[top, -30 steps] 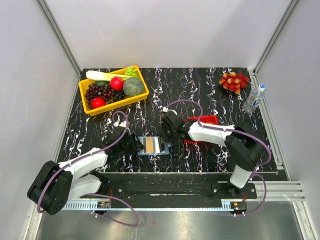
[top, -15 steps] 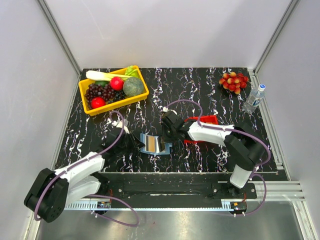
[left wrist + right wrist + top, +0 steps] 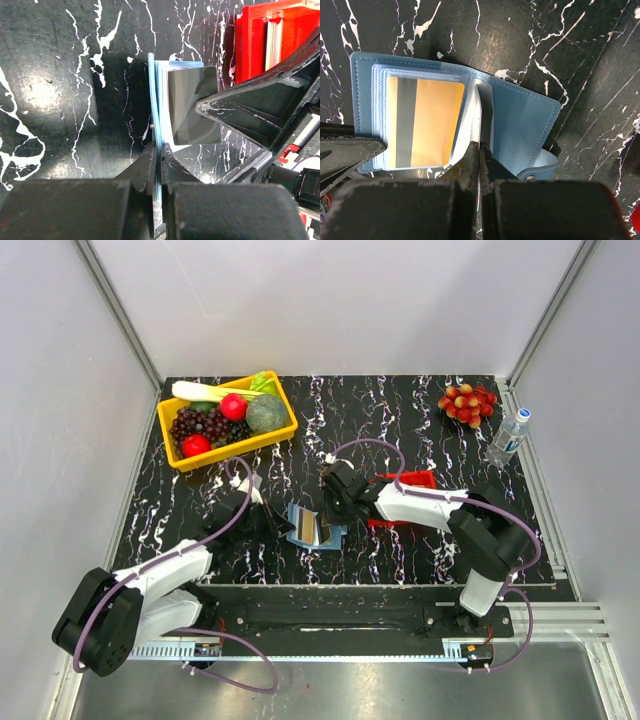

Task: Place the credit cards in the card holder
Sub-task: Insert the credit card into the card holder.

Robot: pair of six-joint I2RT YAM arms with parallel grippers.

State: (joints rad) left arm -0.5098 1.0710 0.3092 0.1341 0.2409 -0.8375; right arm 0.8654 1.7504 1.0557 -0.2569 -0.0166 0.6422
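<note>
Black marble-patterned table (image 3: 390, 420) with white veins is under both arms, and plain grey walls stand around it. The left gripper (image 3: 157, 162) has its fingers pressed together on one edge of the card holder (image 3: 520, 120); in the left wrist view the steel-blue cover runs edge-on between them. The right gripper (image 3: 479, 150) has its two fingers together as well. They pinch a thin glossy inner leaf that stands up from the middle of the open holder. Whether a card sits inside this leaf I cannot tell.

The holder is between the two grippers, near the front middle of the table, with one gripper at each side of it. In the right wrist view its left half shows a clear pocket with an orange-brown card (image 3: 432, 122) inside. This card has a dark stripe near one long side. A little flap with a snap shows at the lower right corner of the holder.

Just to the right of the right gripper is a red tray (image 3: 412, 480). Well apart, at the back left, stands a yellow basket (image 3: 240, 445) with fruit and vegetables. At the back right lies a bunch of red grapes (image 3: 467, 402), and near it a small water bottle (image 3: 509, 436) stands by the right wall.
</note>
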